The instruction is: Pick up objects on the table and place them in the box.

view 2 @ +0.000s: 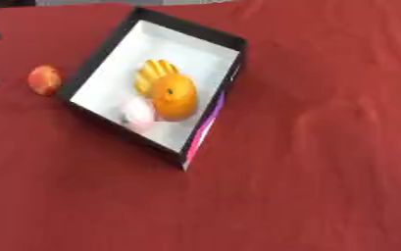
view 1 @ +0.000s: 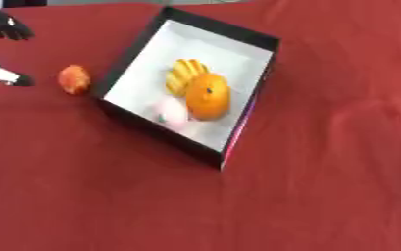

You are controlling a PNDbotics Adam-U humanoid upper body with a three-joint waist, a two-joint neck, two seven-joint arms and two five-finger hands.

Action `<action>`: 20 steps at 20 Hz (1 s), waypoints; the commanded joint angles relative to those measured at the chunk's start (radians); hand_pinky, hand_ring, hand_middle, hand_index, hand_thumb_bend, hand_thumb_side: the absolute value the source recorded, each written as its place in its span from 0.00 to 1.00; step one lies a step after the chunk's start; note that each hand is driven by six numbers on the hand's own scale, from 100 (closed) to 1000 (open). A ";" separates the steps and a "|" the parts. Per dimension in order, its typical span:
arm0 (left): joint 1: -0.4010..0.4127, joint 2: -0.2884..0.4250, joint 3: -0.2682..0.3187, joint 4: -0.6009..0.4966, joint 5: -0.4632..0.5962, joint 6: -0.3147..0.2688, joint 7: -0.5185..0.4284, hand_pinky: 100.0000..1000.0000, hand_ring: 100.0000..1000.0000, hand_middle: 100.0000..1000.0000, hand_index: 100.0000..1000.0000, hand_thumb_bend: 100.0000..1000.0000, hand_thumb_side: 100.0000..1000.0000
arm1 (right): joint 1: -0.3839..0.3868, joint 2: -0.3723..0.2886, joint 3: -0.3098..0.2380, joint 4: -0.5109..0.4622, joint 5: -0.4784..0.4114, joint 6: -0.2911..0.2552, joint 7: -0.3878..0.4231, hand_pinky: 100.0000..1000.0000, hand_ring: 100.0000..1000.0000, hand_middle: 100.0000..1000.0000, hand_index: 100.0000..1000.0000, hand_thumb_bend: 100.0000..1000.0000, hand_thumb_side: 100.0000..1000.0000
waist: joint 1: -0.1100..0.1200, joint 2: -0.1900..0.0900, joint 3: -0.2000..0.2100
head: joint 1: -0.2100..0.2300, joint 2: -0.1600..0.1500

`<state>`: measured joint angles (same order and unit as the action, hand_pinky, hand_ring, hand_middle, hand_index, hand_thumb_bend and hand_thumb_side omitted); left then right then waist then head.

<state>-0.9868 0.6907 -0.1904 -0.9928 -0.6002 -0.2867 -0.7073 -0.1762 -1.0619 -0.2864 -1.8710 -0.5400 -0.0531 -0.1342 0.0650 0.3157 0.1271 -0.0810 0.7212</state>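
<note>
Red cloth covers the table (view 1: 323, 186). On it sits a black-walled square box with a white floor (view 1: 148, 59), turned askew. Inside, toward the near right wall, lie three items touching one another: a round orange fruit (view 1: 209, 96), a yellow ridged item (view 1: 185, 74) just beyond it, and a pale pink item (view 1: 171, 112) on its near left. Their clustering suggests each was released over the same spot. One small orange-red round fruit (view 1: 74, 79) remains outside, just beside the box's left wall, on the cloth. The left hand (view 1: 4, 27) shows at the far left edge, apart from that fruit; its fingers are spread. In my judgement this fruit is the next pick. No right hand appears.
</note>
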 commanded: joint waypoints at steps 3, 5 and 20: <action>-0.020 -0.008 0.015 0.044 -0.065 -0.018 0.022 0.84 0.81 0.76 0.86 0.58 0.34 | -0.015 -0.021 -0.016 -0.014 0.004 0.004 0.000 0.98 0.67 0.66 0.84 0.00 0.69 | -0.010 -0.005 -0.011 | 0.012 -0.020; -0.022 -0.017 0.013 0.057 -0.090 -0.024 0.034 0.83 0.80 0.76 0.87 0.58 0.32 | -0.016 -0.020 -0.017 -0.013 0.004 0.005 0.001 0.98 0.67 0.66 0.84 0.00 0.69 | -0.009 -0.002 -0.015 | 0.015 -0.023; -0.020 -0.070 0.033 0.117 -0.124 -0.010 0.119 0.82 0.78 0.75 0.86 0.35 0.21 | -0.060 -0.011 -0.004 0.023 -0.001 0.012 0.036 0.99 0.68 0.67 0.85 0.00 0.74 | -0.006 0.016 -0.042 | 0.038 -0.028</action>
<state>-0.9872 0.5999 -0.1729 -0.8699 -0.7258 -0.2992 -0.5981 -0.2234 -1.0488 -0.2818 -1.8458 -0.5401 -0.0395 -0.1026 0.0650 0.3360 0.0846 -0.0484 0.7077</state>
